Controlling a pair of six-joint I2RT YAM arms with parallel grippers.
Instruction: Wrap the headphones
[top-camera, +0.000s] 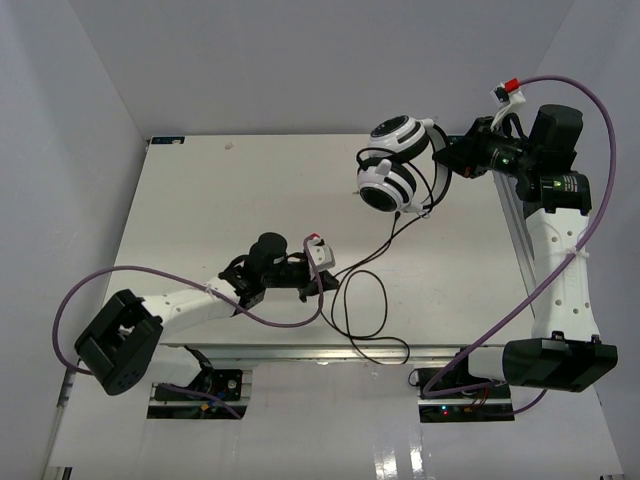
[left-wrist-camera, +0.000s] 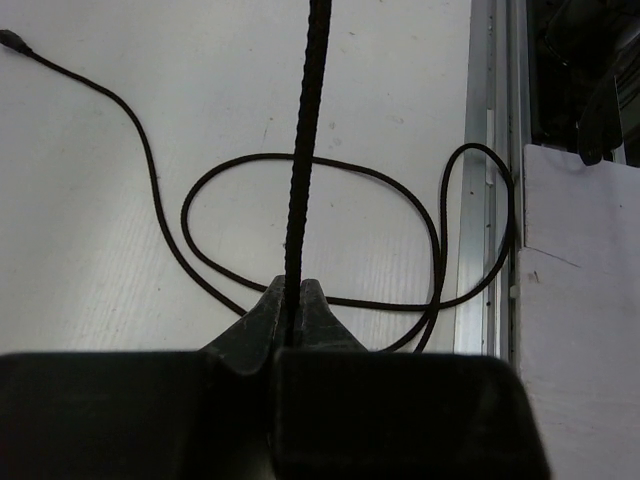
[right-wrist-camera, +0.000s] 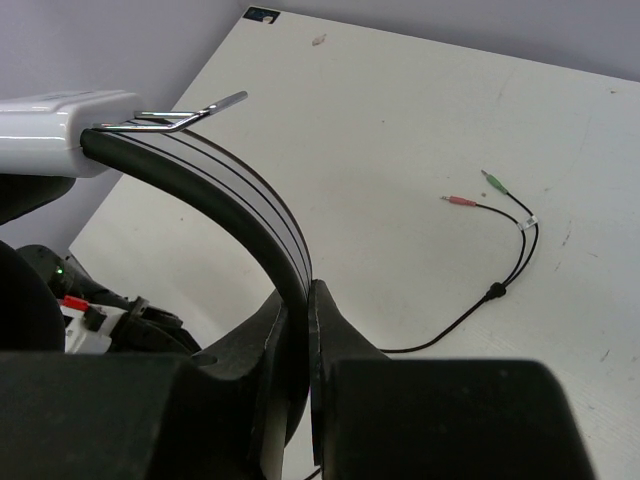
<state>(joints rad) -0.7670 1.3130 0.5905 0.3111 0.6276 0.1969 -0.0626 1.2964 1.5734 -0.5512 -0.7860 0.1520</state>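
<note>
From above, your right gripper (top-camera: 447, 152) held the white-cupped, black-padded headphones (top-camera: 393, 165) at the white table's (top-camera: 200, 200) far right, apparently to steady them for winding. Your left gripper (top-camera: 327, 277) sat mid-table.

Left wrist: its jaws were pinched shut on the thin black cord (left-wrist-camera: 305, 150), with slack looped beyond.

Right wrist: the jaws were clamped on the black-and-white headband (right-wrist-camera: 235, 205), and the pink and green plugs (right-wrist-camera: 482, 190) lay close together.

No writing can be read anywhere. A small blue sticker (right-wrist-camera: 262, 14) sits at a far corner of the table (right-wrist-camera: 400, 120). Its print is too blurred to read.
</note>
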